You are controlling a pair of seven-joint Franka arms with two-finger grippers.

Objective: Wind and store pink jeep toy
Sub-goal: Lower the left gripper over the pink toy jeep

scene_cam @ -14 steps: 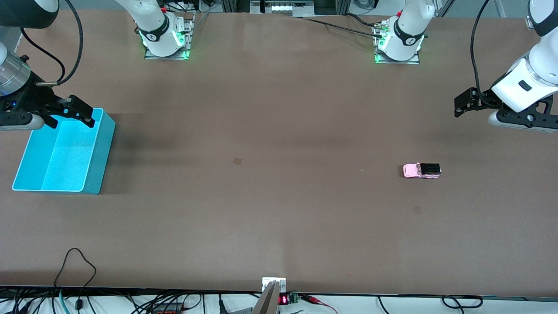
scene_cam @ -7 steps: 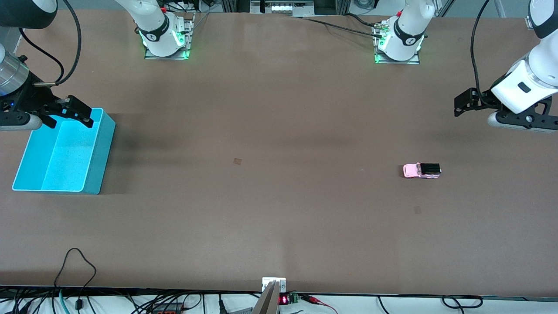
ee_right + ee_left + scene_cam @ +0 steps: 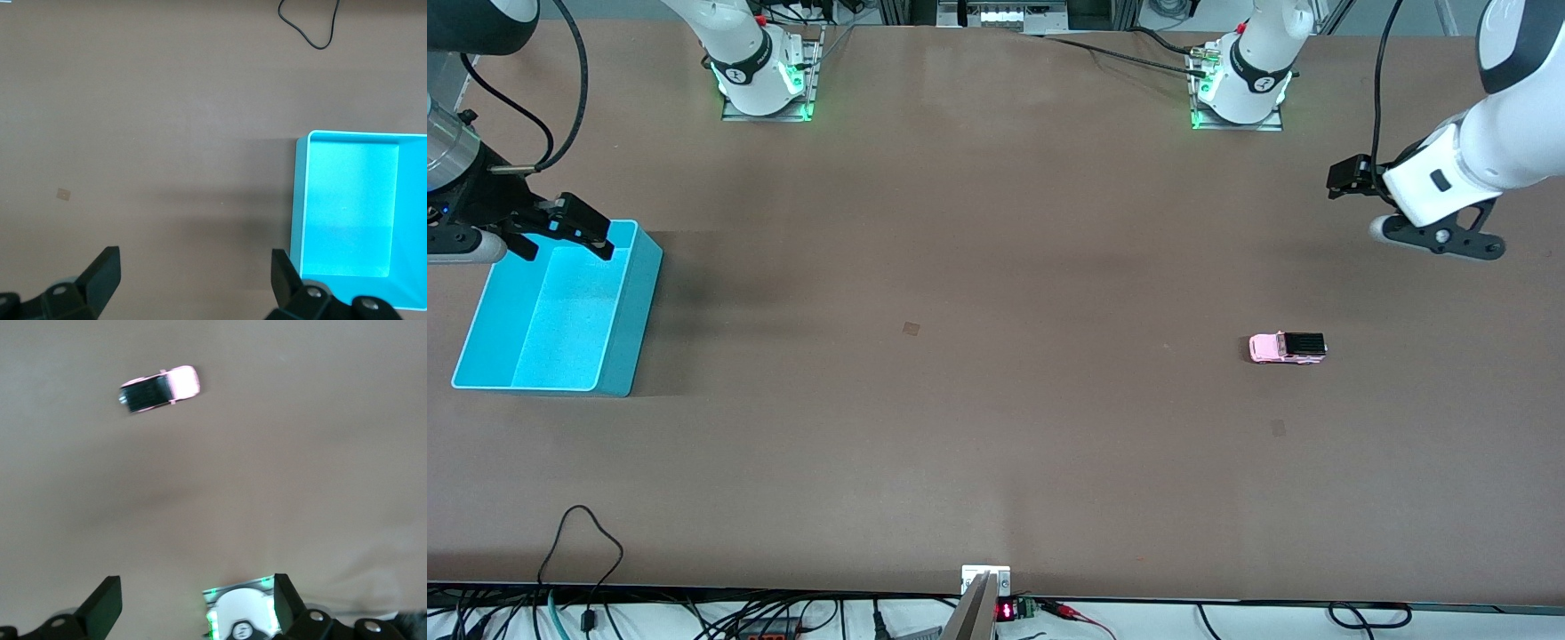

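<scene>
Two spread, empty hands: left hand (image 3: 1352, 182) up near its end's edge, right hand (image 3: 569, 233) waiting over the cyan bin (image 3: 630, 311). Pink jeep toy (image 3: 1287, 348) sits on the surface (image 3: 978, 400); descend squarely, pinching its sides.

Brown matte table (image 3: 996, 427) fills view; cables (image 3: 587, 533) + small red-lit display (image 3: 1005, 611) at near edge, green glow at far edge.
</scene>
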